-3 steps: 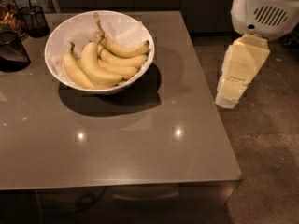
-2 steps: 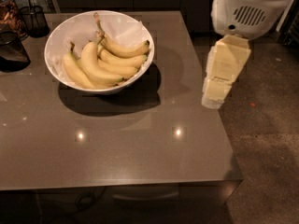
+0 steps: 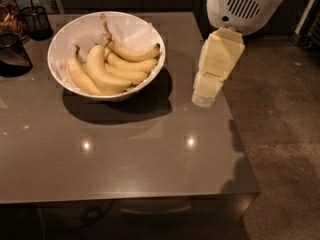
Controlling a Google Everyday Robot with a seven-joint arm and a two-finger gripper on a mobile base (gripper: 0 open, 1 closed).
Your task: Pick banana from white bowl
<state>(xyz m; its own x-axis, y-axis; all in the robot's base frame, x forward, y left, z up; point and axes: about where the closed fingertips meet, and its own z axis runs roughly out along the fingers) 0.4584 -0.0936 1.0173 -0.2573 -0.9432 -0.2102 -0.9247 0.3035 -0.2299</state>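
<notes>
At the left edge stand a dark glass jar [image 3: 12, 54] and a wire mesh cup [image 3: 37, 20]; beside them on the grey desk [image 3: 125, 159] sits the white bowl [image 3: 67, 36], paper-lined, holding the bunch of bananas [image 3: 107, 66]; right of the bowl, apart from it, the cream hand [image 3: 202, 99] hangs over the desk's right edge; I cannot tell whether it is open or closed.

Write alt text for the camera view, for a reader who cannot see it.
A white bowl holding a bunch of bananas sits on a grey table. The robot's cream gripper hangs beside it, near the table's edge.
</notes>
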